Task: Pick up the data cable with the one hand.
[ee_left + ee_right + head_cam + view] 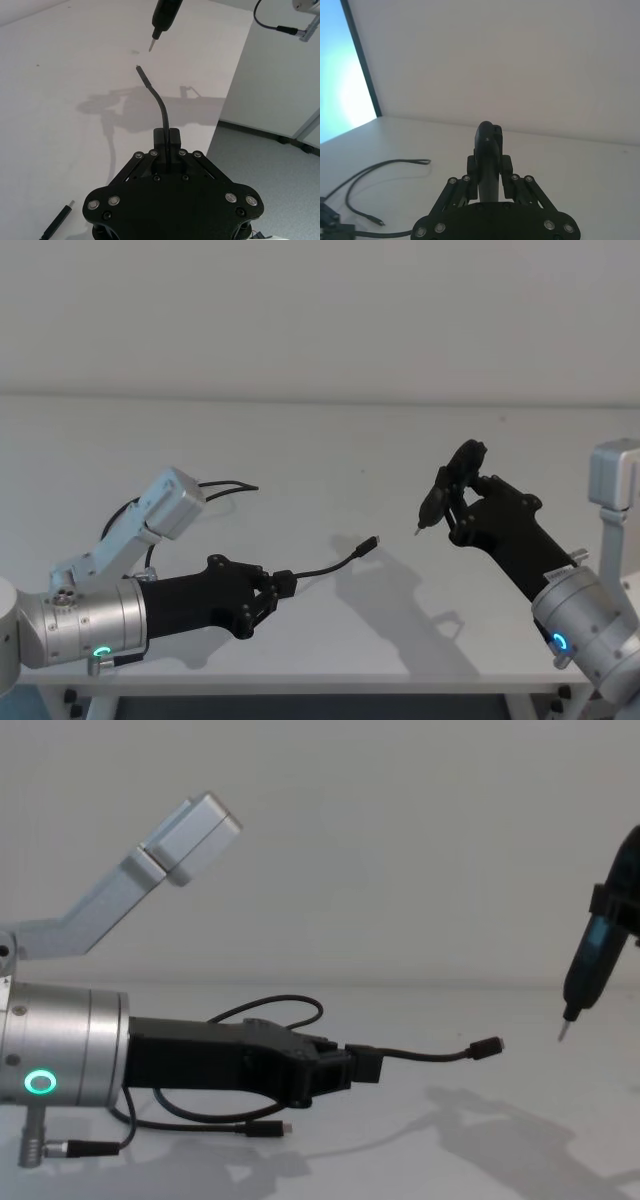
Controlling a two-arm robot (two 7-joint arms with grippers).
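The data cable [332,564] is a thin black cord. My left gripper [283,585] is shut on it a short way behind one plug, and that plug [487,1047] sticks out in the air above the white table [420,450], pointing toward the right arm. The rest of the cable loops on the table behind the left arm [280,1008], with its other plug [270,1128] lying flat. From the left wrist, the cord [162,110] rises out of the shut fingers [172,136]. My right gripper [462,498] is shut on a dark pen-shaped tool [438,502] held off the table, tip toward the cable's plug.
A short black lead with a silver barrel connector [68,1148] hangs under the left wrist. The table's front edge [300,678] runs just below both arms. A plain wall [320,310] stands behind the table.
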